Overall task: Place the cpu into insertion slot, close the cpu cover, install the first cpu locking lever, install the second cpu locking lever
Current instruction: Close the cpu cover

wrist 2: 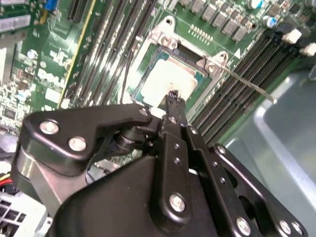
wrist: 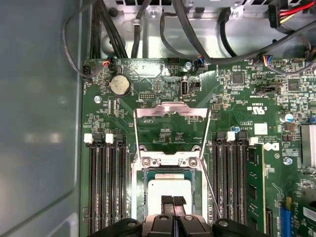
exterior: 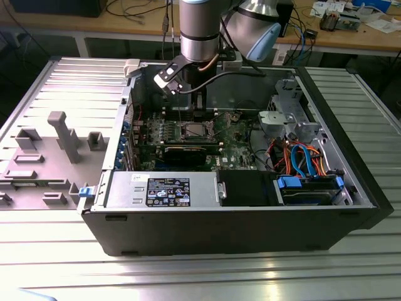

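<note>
The cpu is seen seated flat, face up, in the insertion slot, on the motherboard inside the open computer case laid on the tabletop. The gripper is placed directly over the cpu. In the second wrist view its tip is at the chip's pale face, near one edge; actual contact cannot be confirmed. The fingers are pressed together, and nothing is seen clamped between them.

In the exterior view the arm is brought straight down into the case from above, wrist vertical, tool aimed at the board.

The cpu is square, so no long axis is given; its edges are lined up with the slot's rim. The cpu cover is swung open, hinged at the slot's edge, its free end directed toward the round coin cell. One thin locking lever is angled out beside the slot, unlatched.
</note>
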Tool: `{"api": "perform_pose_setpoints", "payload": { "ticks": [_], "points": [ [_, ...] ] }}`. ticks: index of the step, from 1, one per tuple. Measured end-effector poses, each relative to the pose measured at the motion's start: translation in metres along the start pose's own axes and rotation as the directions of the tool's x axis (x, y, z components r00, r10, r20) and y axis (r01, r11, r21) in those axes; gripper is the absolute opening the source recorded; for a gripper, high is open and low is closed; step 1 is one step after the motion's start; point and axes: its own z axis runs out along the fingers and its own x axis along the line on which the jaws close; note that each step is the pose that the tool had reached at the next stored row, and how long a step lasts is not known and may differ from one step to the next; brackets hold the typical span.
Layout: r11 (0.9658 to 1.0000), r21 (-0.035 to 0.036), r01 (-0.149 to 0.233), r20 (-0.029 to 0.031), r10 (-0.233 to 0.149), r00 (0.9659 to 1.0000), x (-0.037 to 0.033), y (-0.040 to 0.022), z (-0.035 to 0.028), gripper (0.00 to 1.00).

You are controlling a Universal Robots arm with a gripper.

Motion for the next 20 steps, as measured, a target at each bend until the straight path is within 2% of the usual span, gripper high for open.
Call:
{"api": "perform_pose_setpoints", "payload": {
  "ticks": [2, 6, 7, 11, 13, 16, 20],
  "points": [
    [1.0, 0.0, 0.007, -0.0003, -0.007, 1.0, 0.0, 0.0002, -0.0034, 0.11],
    [0.998, 0.0004, 0.063, -0.003, -0.063, 0.998, 0.0001, 0.0003, -0.0037, 0.11],
    [0.998, 0.0007, 0.064, -0.0028, -0.064, 0.998, 0.0, 0.0004, -0.0049, 0.11],
    [0.998, 0.0013, 0.064, -0.0026, -0.064, 0.9979, 0.0, 0.0009, -0.0152, 0.11],
    [0.9979, 0.0015, 0.064, -0.0012, -0.064, 0.9979, -0.0001, 0.0013, -0.0232, 0.11],
    [0.9979, 0.0015, 0.064, -0.0012, -0.064, 0.9979, -0.0001, 0.0015, -0.0233, 0.11],
    [0.9979, 0.0015, 0.064, -0.0012, -0.064, 0.9979, -0.0001, 0.0092, -0.0229, 0.11]
  ]
}}
